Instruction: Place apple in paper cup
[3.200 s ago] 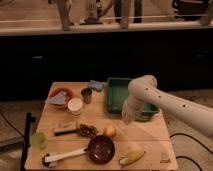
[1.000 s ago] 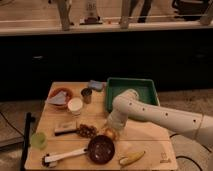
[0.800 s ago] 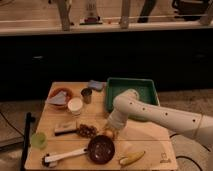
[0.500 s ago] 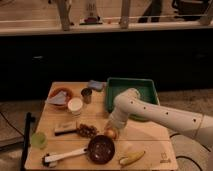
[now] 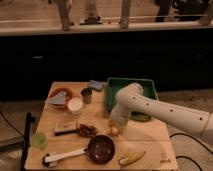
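The gripper [image 5: 115, 127] hung right down over the apple [image 5: 115, 131] near the middle of the wooden table [image 5: 150, 150], though whether it had hold I couldn't tell, and the paper cup [image 5: 75, 105] waited well off to the picture's left, slightly farther back.

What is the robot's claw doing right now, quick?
Gripper: down at the apple on the wooden table, near the dark bowl. It cannot be told whether it has grabbed the apple.
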Robot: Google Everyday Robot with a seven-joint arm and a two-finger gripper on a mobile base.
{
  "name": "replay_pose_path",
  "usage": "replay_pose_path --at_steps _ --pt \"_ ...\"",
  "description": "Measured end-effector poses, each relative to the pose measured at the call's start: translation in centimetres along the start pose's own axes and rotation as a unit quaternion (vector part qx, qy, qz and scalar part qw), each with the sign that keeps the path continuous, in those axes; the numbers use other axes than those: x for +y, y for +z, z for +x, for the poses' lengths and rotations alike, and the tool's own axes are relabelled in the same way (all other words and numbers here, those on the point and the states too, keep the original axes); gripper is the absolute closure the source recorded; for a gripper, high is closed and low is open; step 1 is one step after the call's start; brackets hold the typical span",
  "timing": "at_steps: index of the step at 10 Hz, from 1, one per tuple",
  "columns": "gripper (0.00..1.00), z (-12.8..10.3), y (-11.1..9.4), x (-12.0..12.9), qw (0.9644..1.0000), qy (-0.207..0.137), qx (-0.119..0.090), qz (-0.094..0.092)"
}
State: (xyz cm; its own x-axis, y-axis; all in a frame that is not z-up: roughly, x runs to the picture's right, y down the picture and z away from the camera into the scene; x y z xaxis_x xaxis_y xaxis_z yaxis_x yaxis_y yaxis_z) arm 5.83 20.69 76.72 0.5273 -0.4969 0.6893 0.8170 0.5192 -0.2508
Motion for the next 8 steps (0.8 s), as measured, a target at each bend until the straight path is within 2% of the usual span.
replay_pose_path --at_steps 4,8 --pt "1.0 0.5 -3.4 0.3 0.9998 -0.008 0.015 0.009" --pt "1.0 1.1 -5.2 0.4 0.9995 -0.011 0.029 0.012"
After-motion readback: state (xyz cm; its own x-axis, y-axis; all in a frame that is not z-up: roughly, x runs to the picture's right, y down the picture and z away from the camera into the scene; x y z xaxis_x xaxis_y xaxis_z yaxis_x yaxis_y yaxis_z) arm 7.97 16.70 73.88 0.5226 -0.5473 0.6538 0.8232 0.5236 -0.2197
